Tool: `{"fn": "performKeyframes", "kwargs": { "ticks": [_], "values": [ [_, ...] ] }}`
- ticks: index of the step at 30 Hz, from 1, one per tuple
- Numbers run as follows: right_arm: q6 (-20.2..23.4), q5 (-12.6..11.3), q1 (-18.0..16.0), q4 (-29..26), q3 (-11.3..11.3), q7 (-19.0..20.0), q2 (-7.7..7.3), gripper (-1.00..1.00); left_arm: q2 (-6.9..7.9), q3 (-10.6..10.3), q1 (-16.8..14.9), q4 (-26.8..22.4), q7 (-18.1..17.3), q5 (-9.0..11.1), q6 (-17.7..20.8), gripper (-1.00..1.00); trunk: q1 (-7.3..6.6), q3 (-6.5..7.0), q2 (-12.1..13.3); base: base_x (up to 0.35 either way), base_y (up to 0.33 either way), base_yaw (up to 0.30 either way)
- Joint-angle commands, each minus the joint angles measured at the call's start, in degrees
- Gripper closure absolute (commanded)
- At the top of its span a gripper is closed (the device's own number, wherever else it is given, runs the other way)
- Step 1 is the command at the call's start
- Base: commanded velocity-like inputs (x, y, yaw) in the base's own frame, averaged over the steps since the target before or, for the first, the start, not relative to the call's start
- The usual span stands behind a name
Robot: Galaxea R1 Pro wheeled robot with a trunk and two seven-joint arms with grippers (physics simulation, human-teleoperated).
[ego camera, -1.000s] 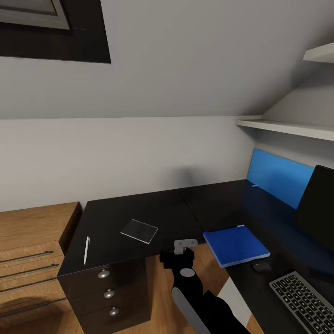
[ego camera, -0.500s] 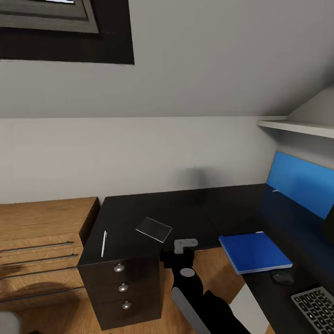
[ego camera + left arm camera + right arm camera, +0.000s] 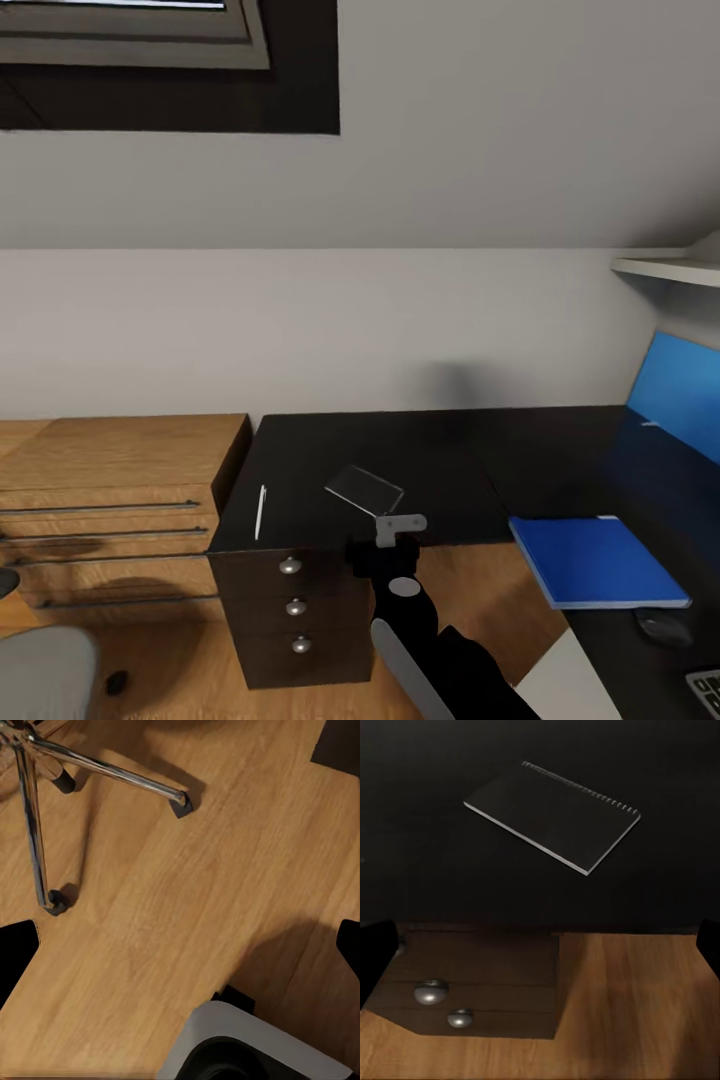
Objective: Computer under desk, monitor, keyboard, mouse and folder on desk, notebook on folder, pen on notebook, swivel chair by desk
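Folder [image 3: 597,559] already lies on the desk [image 3: 440,450], with the mouse [image 3: 662,627] just beside its near corner. Notebook [image 3: 364,489] and pen [image 3: 260,512] are not yet stacked; both rest apart on the desk's drawer end. The notebook is thin and dark grey, with pale edges and a spiral spine in the right wrist view [image 3: 553,814]. The right gripper [image 3: 400,524] hovers near it, holding nothing; how wide its jaws stand cannot be told. Chair [image 3: 40,670] legs show over bare floor [image 3: 172,922].
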Motion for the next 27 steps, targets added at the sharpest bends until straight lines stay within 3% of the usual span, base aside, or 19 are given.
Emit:
{"fn": "performKeyframes", "kwargs": {
  "ticks": [1, 9, 23, 24, 27],
  "values": [
    [0.2, -0.4, -0.1, -0.1, 0.1, -0.5, -0.02, -1.00, 0.01, -0.5, 0.0, 0.0, 0.5, 0.1, -0.1, -1.00, 0.00, -0.12, 0.0, 0.000, 0.000, 0.214],
    [0.2, -0.4, -0.1, -0.1, 0.1, -0.5, -0.02, -1.00, 0.01, -0.5, 0.0, 0.0, 0.5, 0.1, -0.1, -1.00, 0.00, -0.47, 0.0, 0.000, 0.000, 0.173],
    [0.1, -0.4, -0.1, -0.2, 0.0, -0.6, -0.14, -1.00, 0.07, -0.6, 0.0, -0.1, 0.4, -0.1, -0.3, -1.00, 0.00, -0.53, 0.0, 0.000, 0.000, 0.016],
    [0.1, -0.4, -0.1, -0.2, 0.0, -0.6, -0.17, -1.00, 0.53, -0.6, 0.0, -3.7, 0.5, -0.3, -0.2, -1.00, 0.00, -0.53, 0.0, 0.000, 0.000, 0.000],
    [0.1, -0.4, -0.1, -0.2, 0.0, -0.6, -0.18, -1.00, 0.74, -0.6, 0.0, -7.4, 0.6, -0.3, 0.7, -1.00, 0.00, -0.53, 0.0, 0.000, 0.000, 0.000]
  ]
}}
